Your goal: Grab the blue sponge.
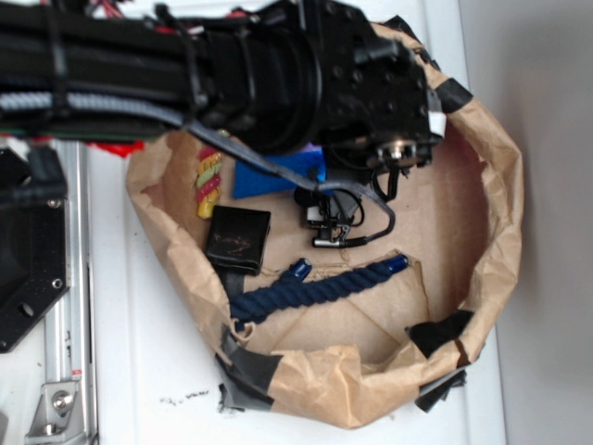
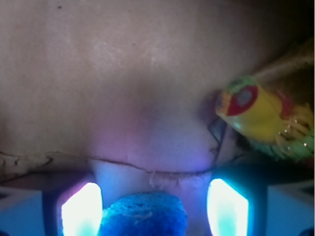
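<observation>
The blue sponge lies on the brown paper floor at the back of the paper-lined bin, its right end under my arm. In the wrist view the sponge's rounded end sits low between my two glowing fingers. My gripper is open. The sponge is close to the left finger, and a gap separates it from the right finger. In the exterior view the arm hides the fingers.
The crumpled paper wall rings the bin. Inside it are a black square box, a dark navy rope and a yellow, red and green toy, which the wrist view shows at right. A metal rail runs along the left.
</observation>
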